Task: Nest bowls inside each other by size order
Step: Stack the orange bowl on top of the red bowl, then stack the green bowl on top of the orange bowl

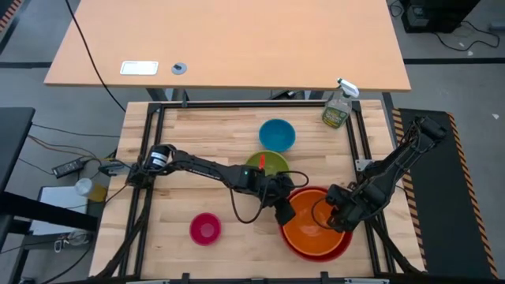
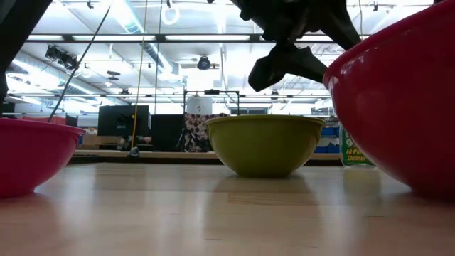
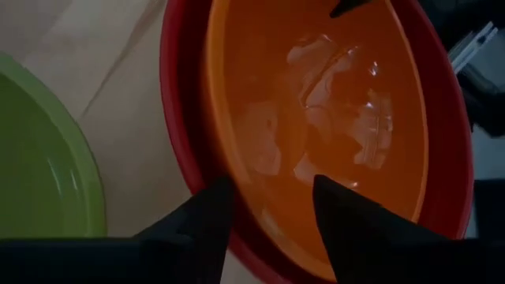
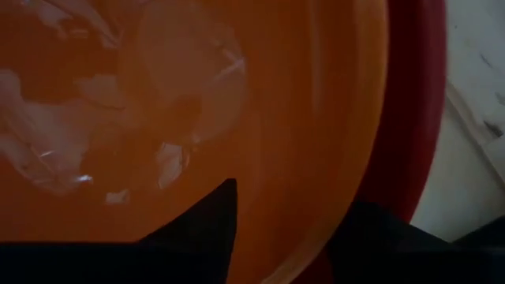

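Logging stock from my remote station, item by item.

Orange bowl (image 1: 314,228): seated inside the red bowl (image 1: 341,248), at the tabletop's (image 1: 173,150) near right. First nesting looks done, by my judgement.

Left tool (image 1: 286,211): at the pair's left rim, fingers parted, straddling the stacked rims in its wrist view, one finger (image 3: 207,213) outside the red wall, the other over the orange interior. It grips nothing that I can confirm.

Right tool (image 1: 338,214): at the opposite, right side of the same pair, fingers apart across the orange rim, holding nothing I can make out.

Green bowl (image 1: 267,164): next in size order, I judge. It stands upright just beside the red bowl, up and left of it, directly behind the left tool's wrist. The left arm is much nearer; a short pull back and away from the pair would reach it.

Blue bowl (image 1: 277,134): just beyond the green, nearly touching it.

Pink bowl (image 1: 205,229): alone at the near left, well apart.

Spray bottle (image 1: 339,106): far right corner, clear of the route.

Obstruction: the left arm's own forearm lies over the green bowl's near edge.
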Tool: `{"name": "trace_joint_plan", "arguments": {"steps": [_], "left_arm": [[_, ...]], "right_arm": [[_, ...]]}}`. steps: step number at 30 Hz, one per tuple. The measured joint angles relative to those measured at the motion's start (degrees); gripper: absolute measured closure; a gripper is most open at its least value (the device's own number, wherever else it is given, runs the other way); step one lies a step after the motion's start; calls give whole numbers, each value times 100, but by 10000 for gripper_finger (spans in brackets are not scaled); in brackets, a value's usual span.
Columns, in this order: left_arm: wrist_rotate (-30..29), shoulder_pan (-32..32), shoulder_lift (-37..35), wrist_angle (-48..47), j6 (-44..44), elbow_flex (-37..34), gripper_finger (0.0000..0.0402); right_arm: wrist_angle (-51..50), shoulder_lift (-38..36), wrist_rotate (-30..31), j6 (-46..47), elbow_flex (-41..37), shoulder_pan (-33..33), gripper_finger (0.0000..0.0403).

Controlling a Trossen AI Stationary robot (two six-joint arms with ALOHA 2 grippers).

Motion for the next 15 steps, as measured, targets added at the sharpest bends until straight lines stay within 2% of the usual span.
{"name": "trace_joint_plan", "arguments": {"steps": [6,10,15], "left_arm": [[-2,2,-68,-13,262,-17,219],[-144,15,-209,-36,501,-27,219],[-249,61,-246,0,681,-26,219]], "right_arm": [[-500,-52,-390,8,214,-152,184],[-1204,-69,-389,41,614,-255,180],[-1548,-72,-394,-60,843,-254,182]]}}
